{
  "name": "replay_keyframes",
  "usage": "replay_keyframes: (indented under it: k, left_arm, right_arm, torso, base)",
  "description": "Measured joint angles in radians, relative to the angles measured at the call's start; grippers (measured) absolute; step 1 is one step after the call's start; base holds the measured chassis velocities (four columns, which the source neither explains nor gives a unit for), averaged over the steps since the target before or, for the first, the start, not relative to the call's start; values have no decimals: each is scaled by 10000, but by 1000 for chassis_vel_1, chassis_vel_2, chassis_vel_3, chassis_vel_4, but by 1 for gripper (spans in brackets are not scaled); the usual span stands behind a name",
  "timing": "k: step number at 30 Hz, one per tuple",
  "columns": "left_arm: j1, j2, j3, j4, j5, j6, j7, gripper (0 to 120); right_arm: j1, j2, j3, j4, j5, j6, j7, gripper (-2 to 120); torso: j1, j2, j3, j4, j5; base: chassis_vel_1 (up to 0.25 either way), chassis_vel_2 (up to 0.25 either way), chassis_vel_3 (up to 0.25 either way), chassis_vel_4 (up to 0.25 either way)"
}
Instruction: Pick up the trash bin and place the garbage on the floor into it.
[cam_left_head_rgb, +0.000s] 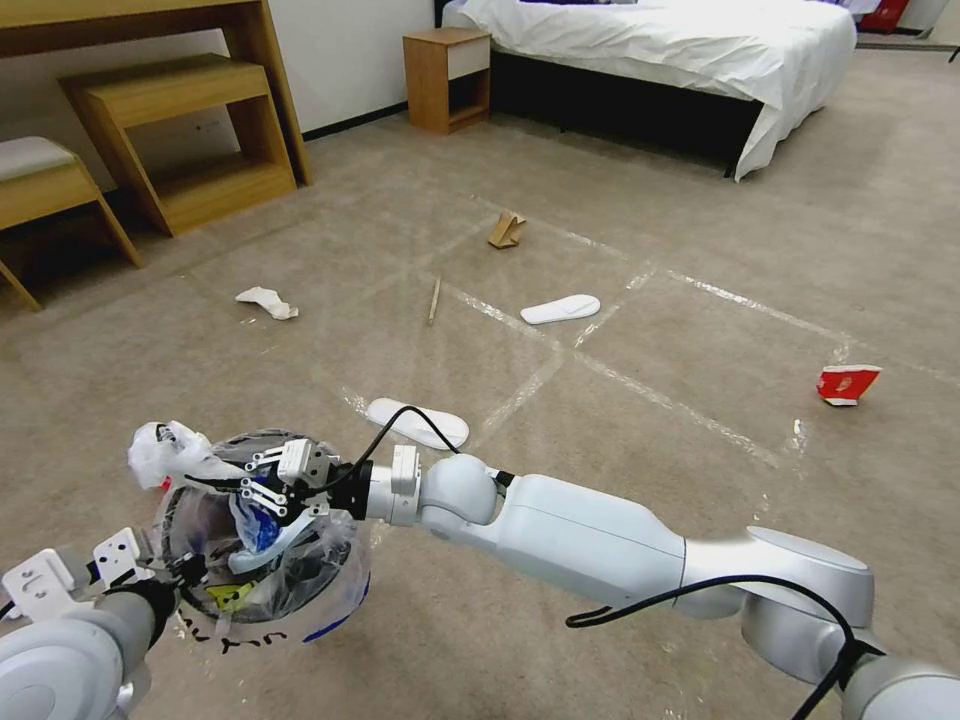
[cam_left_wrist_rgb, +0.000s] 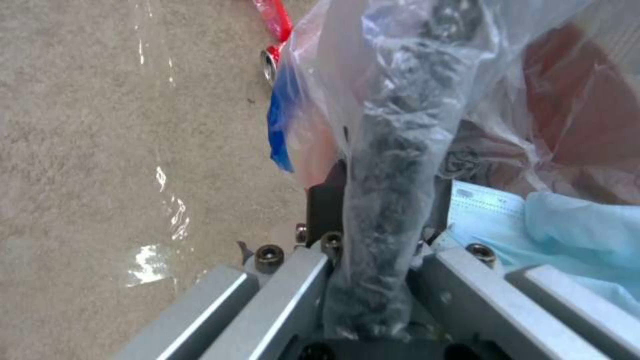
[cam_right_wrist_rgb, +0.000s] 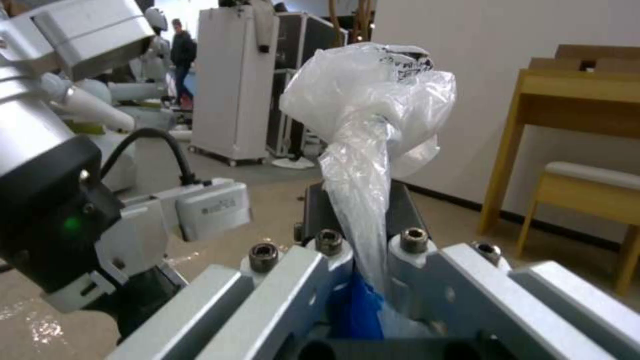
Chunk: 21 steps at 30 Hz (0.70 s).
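The trash bin (cam_left_head_rgb: 300, 590) hangs low at my left, lined with a crinkly clear bag. My left gripper (cam_left_head_rgb: 172, 575) (cam_left_wrist_rgb: 387, 200) is shut on its bag-covered rim (cam_left_wrist_rgb: 400, 150). My right gripper (cam_left_head_rgb: 235, 480) (cam_right_wrist_rgb: 363, 210) reaches across the bin's mouth and is shut on a bunch of white plastic bag (cam_left_head_rgb: 165, 450) (cam_right_wrist_rgb: 367, 110) that sticks out past the far rim. A blue mask (cam_left_wrist_rgb: 573, 220) lies inside. On the floor (cam_left_head_rgb: 700, 300) lie two white slippers (cam_left_head_rgb: 560, 309) (cam_left_head_rgb: 418, 422), crumpled paper (cam_left_head_rgb: 267, 302), a stick (cam_left_head_rgb: 434, 299), folded cardboard (cam_left_head_rgb: 506, 230) and a red carton (cam_left_head_rgb: 847, 383).
A bed (cam_left_head_rgb: 680, 50) with white sheets stands at the back right, with a wooden nightstand (cam_left_head_rgb: 447, 78) beside it. A wooden desk and shelf (cam_left_head_rgb: 185, 130) and a padded bench (cam_left_head_rgb: 40, 185) line the left wall. A red can (cam_left_wrist_rgb: 273, 30) lies on the carpet below the bin.
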Motion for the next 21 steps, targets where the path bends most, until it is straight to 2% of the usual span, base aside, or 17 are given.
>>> replay_keyframes:
  k: [8, 10, 12, 13, 15, 17, 18, 21]
  left_arm:
    - [-2, 10, 0, 0, -10, -4, 0, 0]
    - [-7, 12, 7, 0, -14, -6, 0, 0]
    - [-16, 19, 16, 0, -18, -8, 0, 0]
    - [-19, 36, 17, 0, -34, -17, -7, 0]
    - [-20, 39, 15, 0, -41, -18, -10, 0]
    - [16, 56, -24, -24, -74, -21, -19, 0]
    - [16, 56, -24, -24, -74, -21, -19, 0]
    - [17, 57, -38, -42, -82, -26, -25, 0]
  right_arm:
    - [-65, -83, 60, -57, -70, 50, -2, 1]
    - [-90, -128, 72, -57, -115, 78, 6, 4]
    - [-135, -182, 84, -57, -273, 125, 111, 10]
    - [-230, -217, 93, -108, -379, 151, 161, 19]
    - [-253, -222, 103, -127, -398, 155, 142, 20]
    - [-364, -291, 179, -200, -588, 157, -79, 33]
    - [-364, -291, 179, -200, -588, 157, -79, 33]
    - [-394, -365, 242, -201, -637, 157, -159, 47]
  torso:
    - [0, 0, 0, 0, 0]
    - [0, 0, 0, 0, 1]
    - [-1, 0, 0, 0, 0]
    - [-1, 0, 0, 0, 0]
    - [0, 0, 0, 0, 0]
    - [0, 0, 0, 0, 1]
    - [0, 0, 0, 0, 1]
    - [0, 0, 0, 1, 0]
  base:
    - [0, 0, 0, 0]
    - [0, 0, 0, 0]
    - [0, 0, 0, 0]
    - [0, 0, 0, 0]
    - [0, 0, 0, 0]
    - [0, 0, 0, 0]
    - [0, 0, 0, 0]
    - [0, 0, 0, 0]
